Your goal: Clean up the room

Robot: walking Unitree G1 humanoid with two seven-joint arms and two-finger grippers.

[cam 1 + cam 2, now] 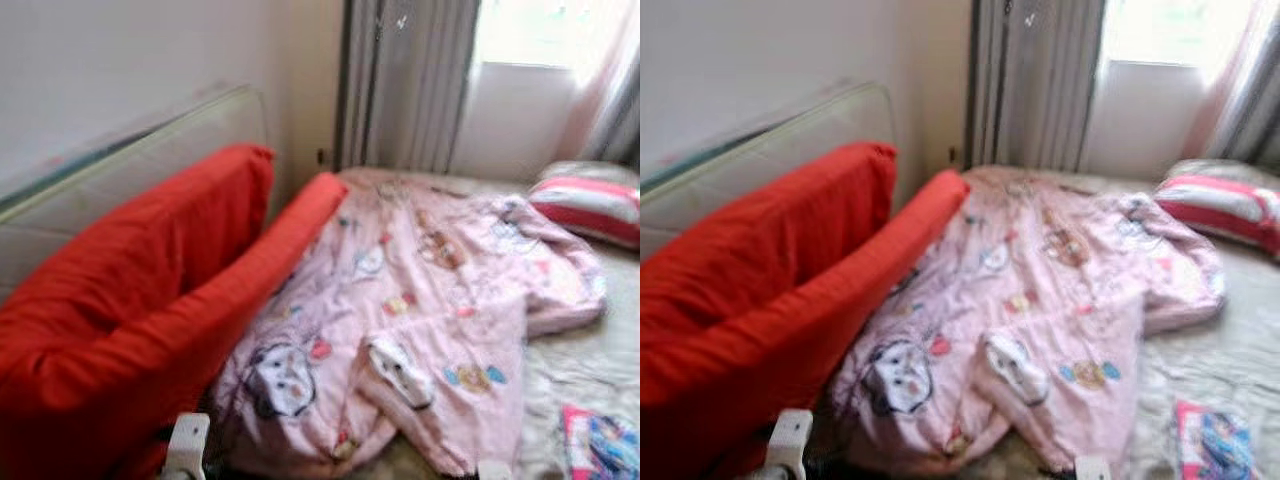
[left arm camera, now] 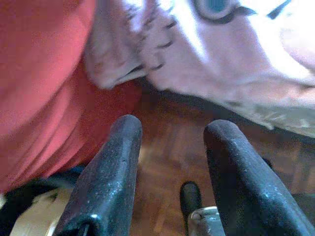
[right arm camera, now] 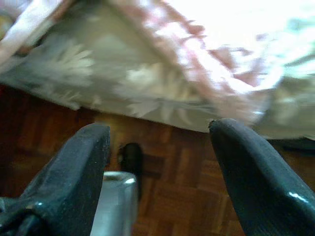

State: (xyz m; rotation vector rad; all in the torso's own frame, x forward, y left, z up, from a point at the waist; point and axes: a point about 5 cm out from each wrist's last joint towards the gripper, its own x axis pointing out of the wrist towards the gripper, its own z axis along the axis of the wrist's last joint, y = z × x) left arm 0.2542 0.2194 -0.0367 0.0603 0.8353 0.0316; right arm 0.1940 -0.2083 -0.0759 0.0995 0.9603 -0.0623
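Bed untidy; cleanup judged barely begun. Pink quilt [image 1: 420,310] lies rumpled across centre frame, its near edge hanging over the bed's foot. Red cushion [image 1: 120,320] slumps at left. Striped pillow [image 1: 590,205] upper right. Left pincer [image 2: 172,172] and right pincer [image 3: 162,172] both spread wide, empty, over wooden floor [image 2: 167,147].

Grey curtains [image 1: 415,80] hang beside a bright window [image 1: 535,30].

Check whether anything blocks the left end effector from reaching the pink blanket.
Nothing visible does. The left end effector hangs open over the wooden floor with the pink blanket edge just ahead; the red cushion sits beside that path, not across it.
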